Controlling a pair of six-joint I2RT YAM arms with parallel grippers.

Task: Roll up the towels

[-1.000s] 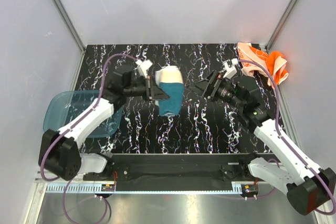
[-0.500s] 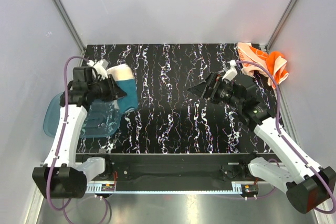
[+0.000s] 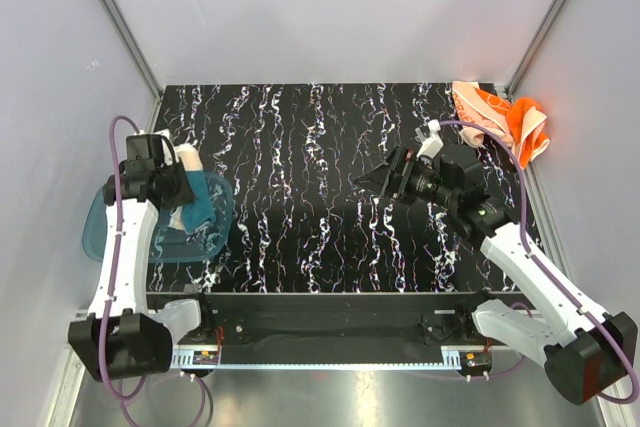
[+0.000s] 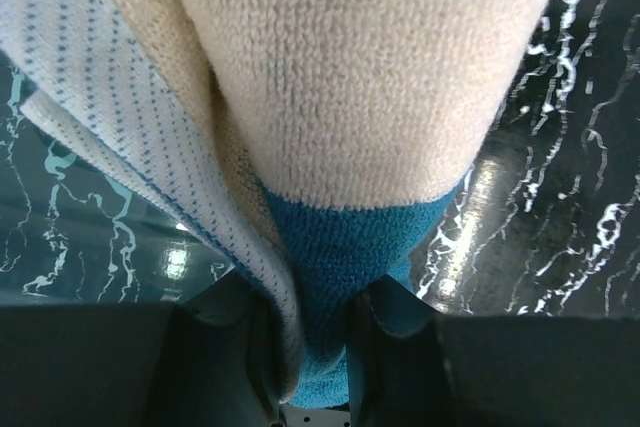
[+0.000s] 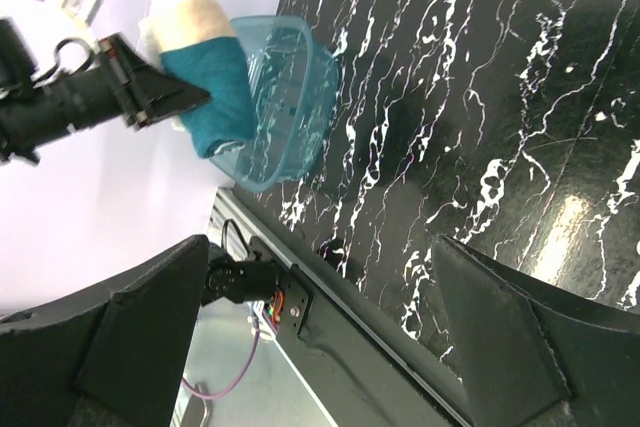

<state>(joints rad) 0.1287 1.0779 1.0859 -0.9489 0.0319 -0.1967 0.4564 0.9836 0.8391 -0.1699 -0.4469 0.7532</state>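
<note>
The teal towel [image 3: 203, 199], rolled with its teal part and cream end outward, is seen at the left edge of the top view. It is held over the translucent blue tray [image 3: 108, 230]. Whether the tray is touched cannot be told. The left gripper [image 4: 310, 352] is clamped on the roll's teal end, which is pinched tight between the two jaws at the bottom of the wrist view. Right of centre, the right gripper [image 3: 384, 179] is held above the black marbled table [image 3: 300, 137]. Its fingers [image 5: 130, 332] are spread wide and nothing is held between them. The orange towel [image 3: 503, 119] is left crumpled and unrolled in the table's upper right corner.
</note>
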